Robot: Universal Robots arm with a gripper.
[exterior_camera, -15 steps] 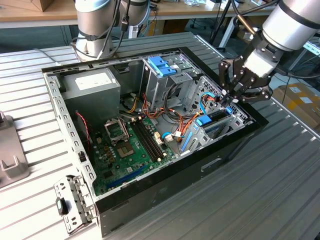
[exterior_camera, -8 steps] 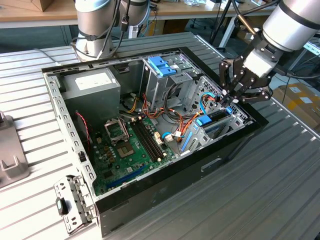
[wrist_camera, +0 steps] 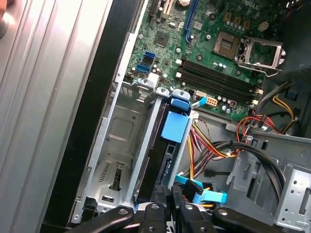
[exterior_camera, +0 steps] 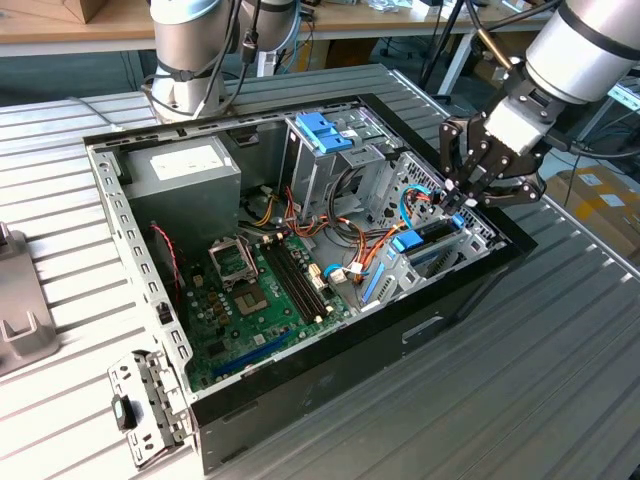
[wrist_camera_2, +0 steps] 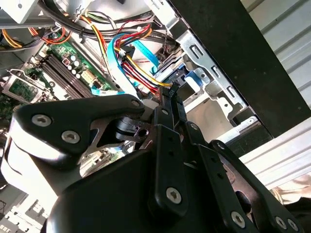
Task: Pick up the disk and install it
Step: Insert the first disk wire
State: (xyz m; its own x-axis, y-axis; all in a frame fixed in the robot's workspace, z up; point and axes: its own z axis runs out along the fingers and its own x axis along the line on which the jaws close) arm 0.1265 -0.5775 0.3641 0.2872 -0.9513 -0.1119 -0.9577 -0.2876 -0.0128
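The open computer case (exterior_camera: pixel 300 400) lies on its side on the slatted metal table (exterior_camera: pixel 560 380), so the motherboard (exterior_camera: pixel 260 300) and drive bays face up where an arm can reach from above. The gripper (exterior_camera: pixel 462 188) hangs over the case's corner at about three o'clock in the exterior view, directly over the drive cage (wrist_camera: pixel 116 160).

The disk (wrist_camera: pixel 163 160), dark with its light blue carrier tab (wrist_camera: pixel 176 127), stands on edge in a slot of that cage, seemingly already slid between the rails. In the first wrist view the black fingers (wrist_camera: pixel 160 213) bunch at the disk's near end, apparently pinching or pressing its edge, but I cannot tell whether they truly clamp it. Red, yellow and blue cables (wrist_camera: pixel 214 145) curl just beside the slot, clear of it.
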